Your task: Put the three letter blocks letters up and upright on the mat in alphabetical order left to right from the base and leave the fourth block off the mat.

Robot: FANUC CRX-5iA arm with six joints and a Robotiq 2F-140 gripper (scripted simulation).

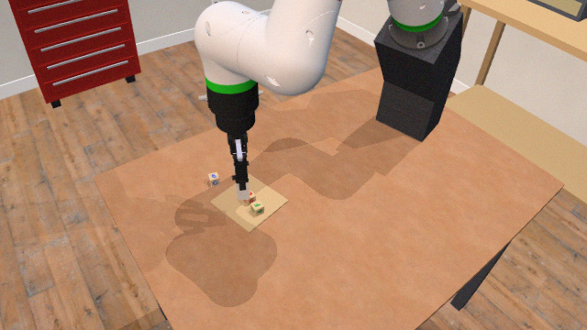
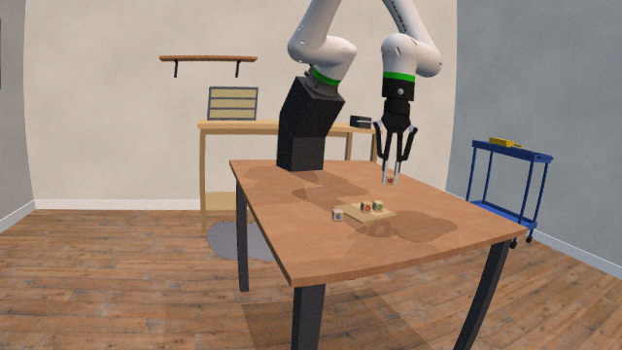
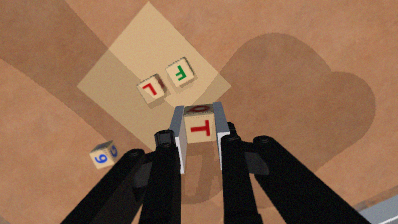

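1. The T block is clamped in the gripper, raised above the table.
2. On the mat, 2 blocks are seen, L and F.
3. The blue-marked block is placed off the mat.

"How many blocks do we count?"

"Four: we see an F block and an L block on one mat, one T block in our single claw, and one blue-marked block off the mat."

"And the furniture around us?"

"We count one desk under the blocks, one red drawer cabinet, one blue cart and one wall shelf."

"So that's two blocks on the mat, two off it?"

"Yes, we agree."
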